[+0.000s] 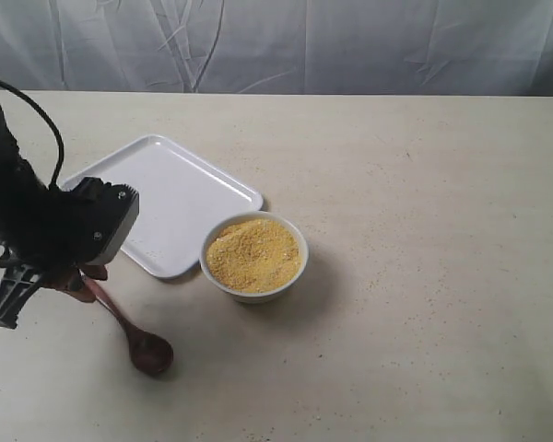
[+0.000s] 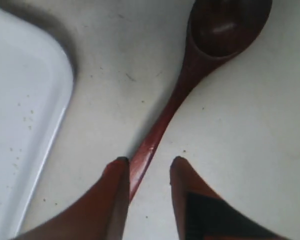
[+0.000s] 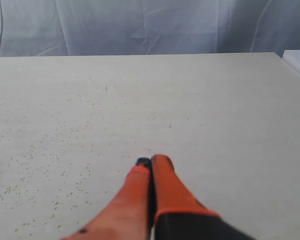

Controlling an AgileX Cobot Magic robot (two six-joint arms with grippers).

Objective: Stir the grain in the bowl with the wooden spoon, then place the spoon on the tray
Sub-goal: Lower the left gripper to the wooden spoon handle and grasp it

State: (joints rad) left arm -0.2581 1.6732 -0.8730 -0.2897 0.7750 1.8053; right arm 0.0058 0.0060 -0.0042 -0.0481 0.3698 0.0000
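The wooden spoon [image 1: 131, 333] lies flat on the table in front of the tray [image 1: 166, 198], its oval bowl toward the near edge. My left gripper [image 1: 78, 276] is down over the handle end. In the left wrist view the slim handle [image 2: 155, 140] runs between the open fingers of my left gripper [image 2: 150, 161], close against one finger [image 2: 117, 172] and apart from the other. The small white bowl [image 1: 256, 293] stands beside the tray, filled with yellow grain [image 1: 253, 253]. My right gripper [image 3: 151, 161] is shut on nothing over bare table and does not show in the exterior view.
The tray's rounded corner [image 2: 35, 90] lies close beside the spoon handle. Loose grains speckle the table [image 3: 50, 150] under the right gripper. A grey cloth backdrop [image 1: 304, 46] hangs behind the table's far edge.
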